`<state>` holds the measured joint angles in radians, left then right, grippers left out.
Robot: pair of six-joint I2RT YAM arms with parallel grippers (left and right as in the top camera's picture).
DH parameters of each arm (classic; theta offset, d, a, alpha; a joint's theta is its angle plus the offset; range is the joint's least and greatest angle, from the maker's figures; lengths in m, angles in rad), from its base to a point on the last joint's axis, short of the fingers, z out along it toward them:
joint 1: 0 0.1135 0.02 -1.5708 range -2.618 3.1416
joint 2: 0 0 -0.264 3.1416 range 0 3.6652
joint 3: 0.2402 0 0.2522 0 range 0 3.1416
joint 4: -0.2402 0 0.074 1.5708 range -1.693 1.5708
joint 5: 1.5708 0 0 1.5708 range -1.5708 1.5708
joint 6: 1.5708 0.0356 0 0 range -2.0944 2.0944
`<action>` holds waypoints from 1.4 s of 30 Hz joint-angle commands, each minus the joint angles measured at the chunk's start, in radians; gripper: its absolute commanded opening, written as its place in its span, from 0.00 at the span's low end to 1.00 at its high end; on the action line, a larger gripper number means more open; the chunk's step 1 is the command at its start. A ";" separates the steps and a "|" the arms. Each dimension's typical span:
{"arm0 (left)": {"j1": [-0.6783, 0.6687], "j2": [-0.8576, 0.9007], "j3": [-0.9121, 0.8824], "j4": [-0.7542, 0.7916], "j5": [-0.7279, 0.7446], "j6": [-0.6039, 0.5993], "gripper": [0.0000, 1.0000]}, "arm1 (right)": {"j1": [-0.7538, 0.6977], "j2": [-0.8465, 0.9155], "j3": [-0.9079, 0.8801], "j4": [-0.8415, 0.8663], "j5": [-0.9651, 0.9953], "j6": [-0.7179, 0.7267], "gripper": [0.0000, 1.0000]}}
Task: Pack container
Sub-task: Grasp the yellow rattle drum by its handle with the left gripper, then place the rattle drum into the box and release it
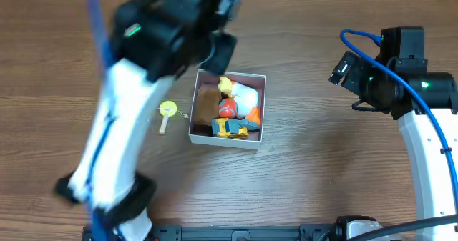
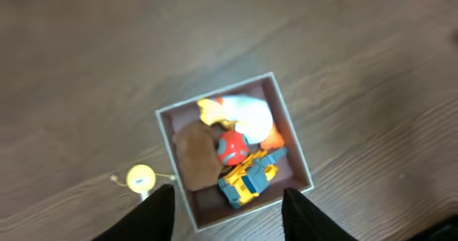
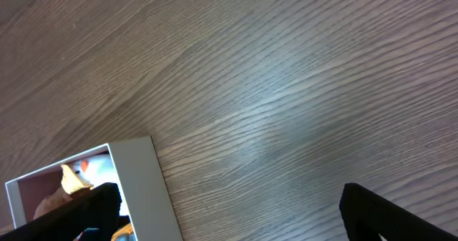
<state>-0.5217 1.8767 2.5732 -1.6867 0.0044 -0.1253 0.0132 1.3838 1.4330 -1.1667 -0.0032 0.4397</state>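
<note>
- The left wrist camera looks straight down into the container and shows its load most clearly: a white and orange toy towards the far wall, a red ball at the middle, a brown soft lump on one side, and a yellow and blue toy vehicle at the near wall.
- The left gripper hangs high above the box with its jaws about half open and nothing between them.
- The overhead camera places the container near the middle of the wooden table, and only there do both arms show.
- The right wrist camera catches part of the box with some toys inside, low and to the left. The right gripper is spread wide over bare wood, well apart from the box, and holds nothing.
- A small yellow disc on a pale stick lies on the table just beside the container, outside it.
- From above, the left arm is smeared with blur and covers the table next to the box, so its fingers cannot be made out there.
- The right arm stands at the table's right side.
- What kind of toy the brown lump is cannot be told.
</note>
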 commanded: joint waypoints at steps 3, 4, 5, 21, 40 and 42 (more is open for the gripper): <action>0.003 -0.350 -0.197 -0.003 -0.182 -0.109 0.52 | -0.001 0.000 0.008 0.013 -0.066 -0.051 1.00; 0.007 -0.396 -0.285 -0.003 -0.233 -0.152 0.54 | -0.001 0.000 0.008 0.013 -0.066 -0.051 1.00; 0.016 -0.442 -0.399 -0.003 -0.284 -0.198 0.59 | -0.001 0.000 0.008 0.014 -0.066 -0.051 1.00; 0.290 -0.276 -1.373 0.644 -0.017 0.023 0.72 | -0.001 0.000 -0.014 0.012 -0.066 -0.051 1.00; 0.387 0.015 -1.480 0.865 0.006 0.171 0.31 | -0.002 0.002 -0.034 0.020 -0.066 -0.051 1.00; 0.388 0.015 -1.480 0.867 0.003 0.171 0.17 | -0.002 0.002 -0.034 0.020 -0.066 -0.051 1.00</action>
<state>-0.1364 1.8565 1.1000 -0.8253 -0.0181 0.0322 0.0135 1.3842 1.4014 -1.1519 -0.0711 0.3920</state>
